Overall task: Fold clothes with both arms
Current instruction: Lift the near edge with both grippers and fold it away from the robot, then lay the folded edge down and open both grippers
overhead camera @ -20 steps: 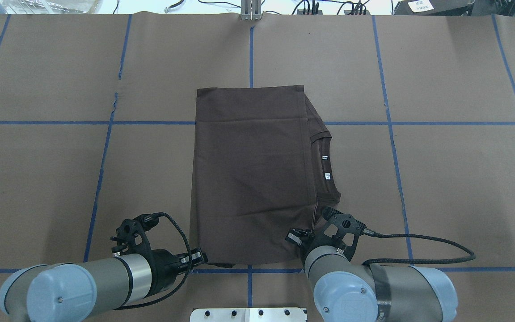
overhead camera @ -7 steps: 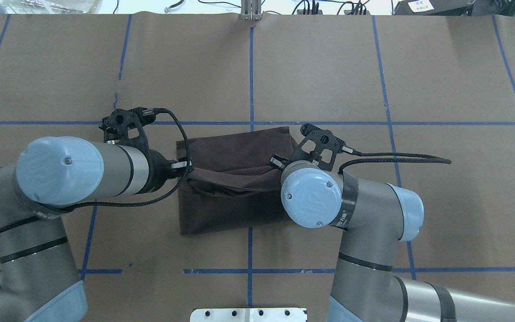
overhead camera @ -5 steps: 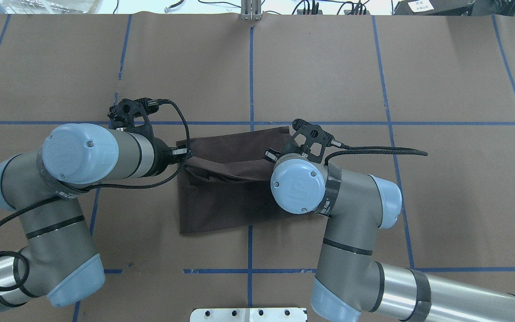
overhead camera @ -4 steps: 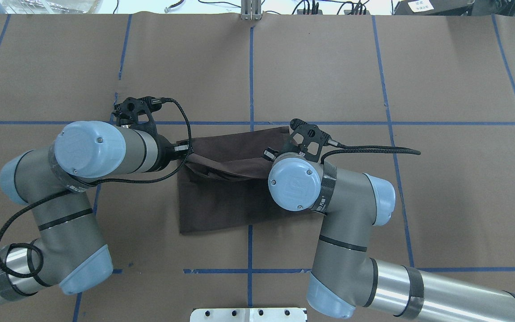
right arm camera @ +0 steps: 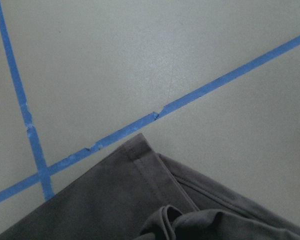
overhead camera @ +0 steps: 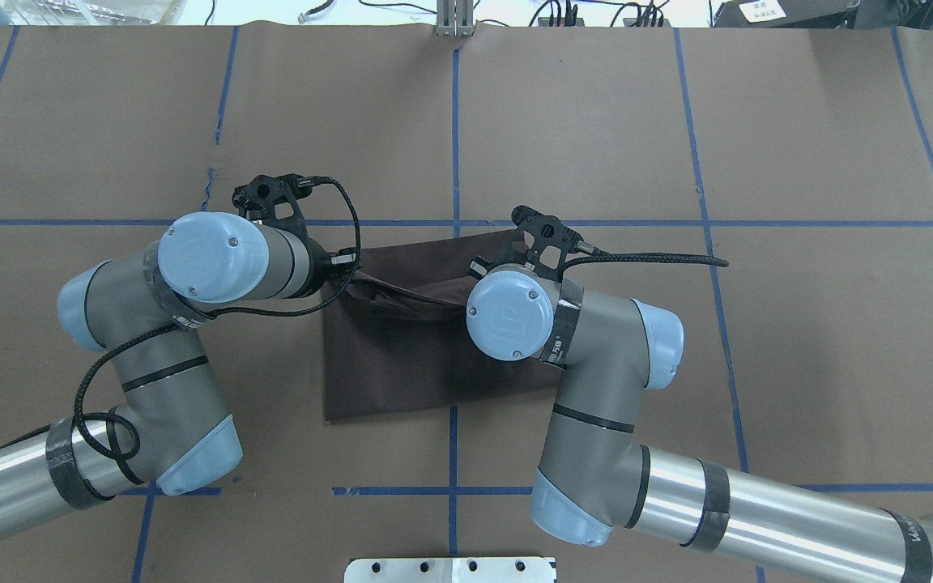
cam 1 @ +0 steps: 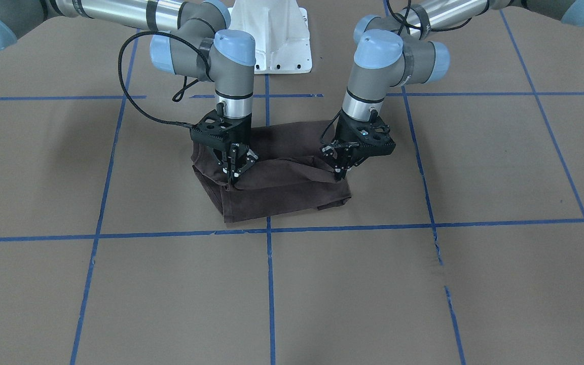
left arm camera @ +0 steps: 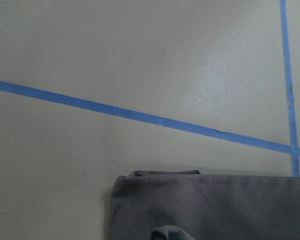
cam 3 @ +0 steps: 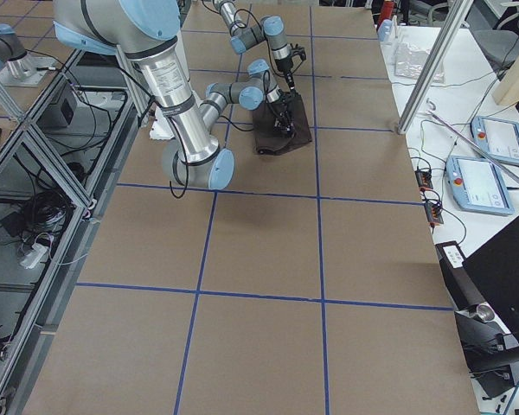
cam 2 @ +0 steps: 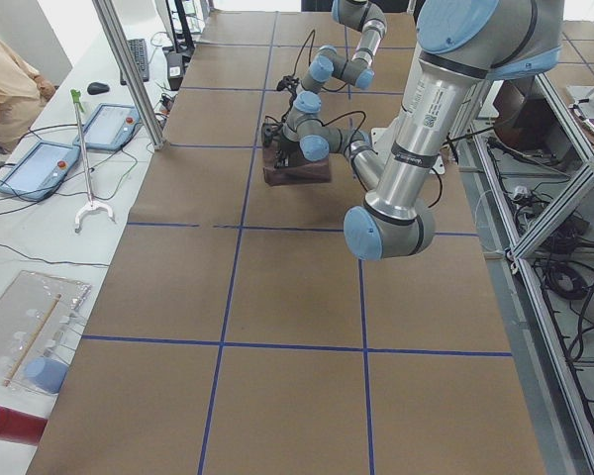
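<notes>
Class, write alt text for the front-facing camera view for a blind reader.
The left gripper and right gripper each pinch a raised fold of a dark brown T-shirt lying on a brown table gridded with blue tape.

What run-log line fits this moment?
left gripper: shut on brown T-shirt | right gripper: shut on T-shirt | held edge sags between them

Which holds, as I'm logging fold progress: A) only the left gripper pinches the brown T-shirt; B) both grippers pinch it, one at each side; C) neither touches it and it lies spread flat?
B: in the front-facing view the right gripper and the left gripper each pinch a raised fold of the brown T-shirt, with cloth sagging between them.
</notes>
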`<state>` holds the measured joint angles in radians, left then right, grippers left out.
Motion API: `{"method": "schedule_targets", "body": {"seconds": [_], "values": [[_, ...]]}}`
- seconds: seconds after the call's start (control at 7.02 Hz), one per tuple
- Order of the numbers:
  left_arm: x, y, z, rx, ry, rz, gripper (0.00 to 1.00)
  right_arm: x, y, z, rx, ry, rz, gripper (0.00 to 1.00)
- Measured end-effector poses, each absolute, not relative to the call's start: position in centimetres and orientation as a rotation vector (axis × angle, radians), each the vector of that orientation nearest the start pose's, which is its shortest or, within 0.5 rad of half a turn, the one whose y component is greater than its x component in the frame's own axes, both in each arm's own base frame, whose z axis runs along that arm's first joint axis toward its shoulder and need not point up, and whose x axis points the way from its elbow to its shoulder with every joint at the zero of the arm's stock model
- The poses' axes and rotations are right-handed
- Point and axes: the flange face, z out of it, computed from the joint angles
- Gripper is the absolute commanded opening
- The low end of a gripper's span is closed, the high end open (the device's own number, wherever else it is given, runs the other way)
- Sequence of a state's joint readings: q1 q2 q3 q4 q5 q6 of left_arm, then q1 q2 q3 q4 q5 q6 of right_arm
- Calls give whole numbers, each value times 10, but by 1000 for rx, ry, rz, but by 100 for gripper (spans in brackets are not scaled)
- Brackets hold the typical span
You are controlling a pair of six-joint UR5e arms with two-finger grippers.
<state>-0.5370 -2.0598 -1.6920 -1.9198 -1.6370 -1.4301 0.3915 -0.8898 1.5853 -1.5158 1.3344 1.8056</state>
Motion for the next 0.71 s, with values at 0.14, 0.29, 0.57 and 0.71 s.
{"method": "schedule_targets", "body": {"seconds": [0.14, 0.29, 0.57, 0.71], "values": [[505, -448, 294, 258, 919, -335, 0, -595, -418, 247, 290, -734, 680, 0], [506, -449, 297, 256, 913, -336, 0, -592, -424, 249, 289, -727, 673, 0], [507, -450, 297, 260, 922, -336, 22, -586, -435, 252, 287, -713, 651, 99], [506, -450, 297, 263, 926, -335, 99, -584, -439, 253, 292, -705, 626, 100]]}}
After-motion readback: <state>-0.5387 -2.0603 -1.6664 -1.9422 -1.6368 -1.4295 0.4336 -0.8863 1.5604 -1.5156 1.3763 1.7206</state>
